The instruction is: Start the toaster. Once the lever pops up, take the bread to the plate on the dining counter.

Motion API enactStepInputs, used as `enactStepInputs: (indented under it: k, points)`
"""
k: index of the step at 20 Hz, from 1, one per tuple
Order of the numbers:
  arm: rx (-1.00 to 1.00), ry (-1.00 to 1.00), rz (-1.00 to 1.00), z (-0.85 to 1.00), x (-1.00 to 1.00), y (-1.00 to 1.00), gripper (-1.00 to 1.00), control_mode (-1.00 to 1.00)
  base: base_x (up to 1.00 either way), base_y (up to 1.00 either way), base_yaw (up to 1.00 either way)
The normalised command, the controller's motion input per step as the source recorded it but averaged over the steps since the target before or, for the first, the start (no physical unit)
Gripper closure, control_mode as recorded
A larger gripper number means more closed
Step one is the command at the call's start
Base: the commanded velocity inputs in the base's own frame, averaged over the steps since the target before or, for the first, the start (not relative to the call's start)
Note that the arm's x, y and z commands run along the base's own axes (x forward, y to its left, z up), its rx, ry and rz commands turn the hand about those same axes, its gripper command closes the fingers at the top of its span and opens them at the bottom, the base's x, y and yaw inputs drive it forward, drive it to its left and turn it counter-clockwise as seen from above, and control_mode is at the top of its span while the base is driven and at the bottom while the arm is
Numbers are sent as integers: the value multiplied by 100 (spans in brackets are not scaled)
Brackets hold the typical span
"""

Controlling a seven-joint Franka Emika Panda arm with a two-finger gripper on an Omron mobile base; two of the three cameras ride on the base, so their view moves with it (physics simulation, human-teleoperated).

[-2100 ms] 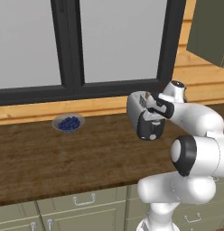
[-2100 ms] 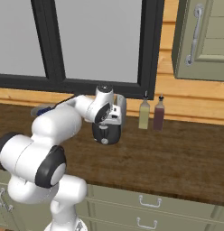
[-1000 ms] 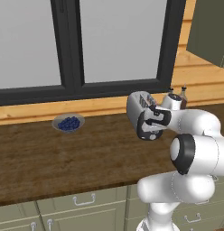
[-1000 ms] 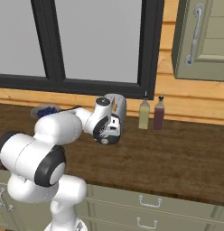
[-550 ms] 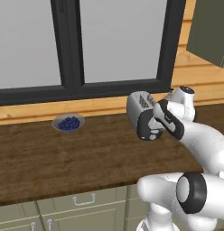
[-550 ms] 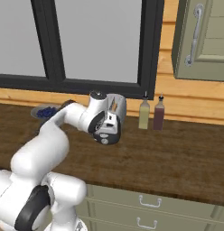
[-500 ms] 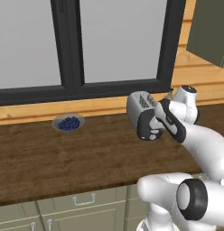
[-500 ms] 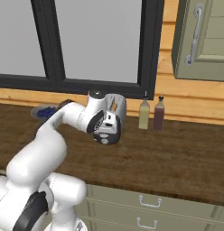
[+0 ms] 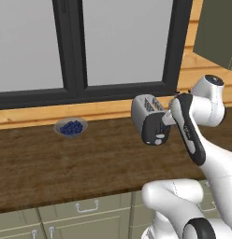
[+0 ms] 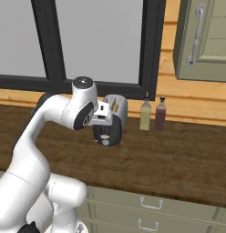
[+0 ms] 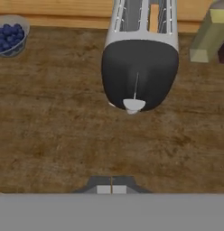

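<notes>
Bowl of blueberries (image 11: pixel 9 35): on the brown worktop (image 11: pixel 59 135), far ahead and left of the claw. Toaster (image 11: pixel 141 63): straight ahead of the claw, dark end panel facing it; lever (image 11: pixel 134 105) low on the panel. Bread (image 11: pixel 154 17): upright in the right slot. Two bottles (image 10: pixel 151 113): ahead, to the right. Claw (image 11: pixel 111 188): fingers pressed together, holding nothing, apart from the toaster.
</notes>
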Motion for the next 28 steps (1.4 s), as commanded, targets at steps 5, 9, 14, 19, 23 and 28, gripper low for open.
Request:
enactStepInputs:
  k: [5,9,14,19,23,28]
  points:
    - [-1,-17,0,87,2,0,100,-100,0,0,0]
    - [0,-16,0,66,28,0,100,-100,0,0,0]
    - [0,-15,0,53,23,0,-100,-100,0,0,0]
    - [0,-1,-1,11,39,0,-100,-100,0,0,0]
    - [4,0,-1,-1,46,-2,-100,-100,0,0,0]
    - [3,0,0,-20,47,-7,-100,-100,0,0,0]
